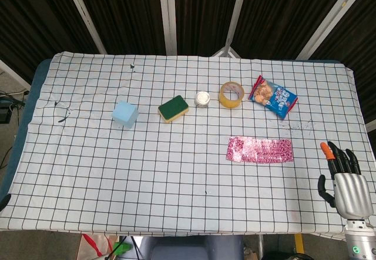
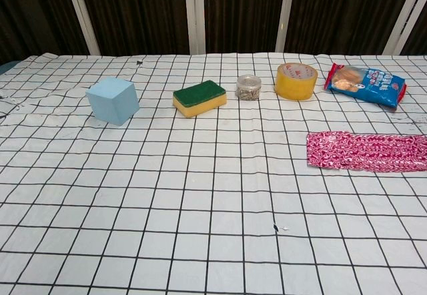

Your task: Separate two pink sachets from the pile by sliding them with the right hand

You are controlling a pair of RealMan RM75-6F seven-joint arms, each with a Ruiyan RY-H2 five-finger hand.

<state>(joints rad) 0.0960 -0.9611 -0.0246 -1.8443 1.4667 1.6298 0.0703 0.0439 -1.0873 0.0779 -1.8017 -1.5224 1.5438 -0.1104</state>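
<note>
Right hand (image 1: 346, 183) above cloth, fingers (image 1: 343, 160) apart, empty; pink sachets (image 1: 260, 149) indistinct; left hand barely seen.

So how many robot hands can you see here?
2. The right hand shows, at the table's right edge near the pink sachets, fingers apart and holding nothing. Only the left hand's tip appears, at the head view's left edge; the rest is out of frame.
</note>
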